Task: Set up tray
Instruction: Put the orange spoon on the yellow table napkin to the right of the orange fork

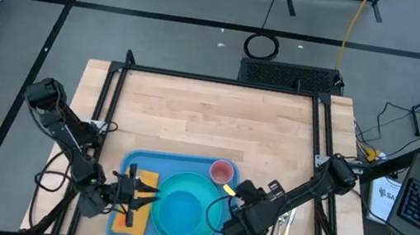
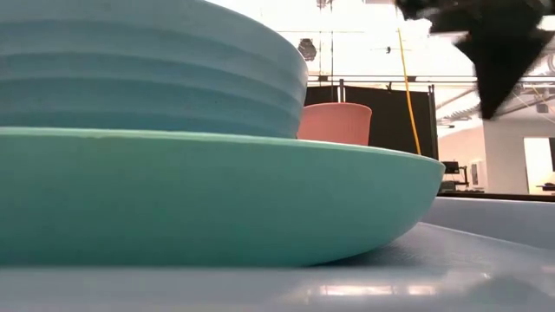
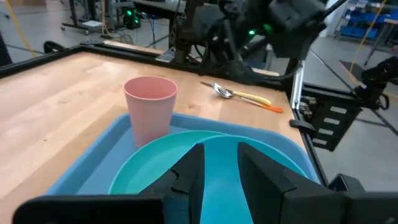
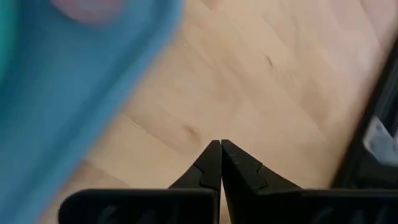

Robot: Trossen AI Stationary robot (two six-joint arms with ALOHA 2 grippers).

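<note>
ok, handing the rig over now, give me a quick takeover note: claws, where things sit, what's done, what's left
Left claw: part open, empty, over the yellow-orange napkin at the tray's left end.
Right claw: shut, empty, over bare wood just off the tray's right edge.
On the tray: teal plate with a bowl on it, pink cup at the far right corner, napkin.
Left to do: the spoon and other utensils lie on the table right of the tray, beyond the right claw; probably next.
</note>
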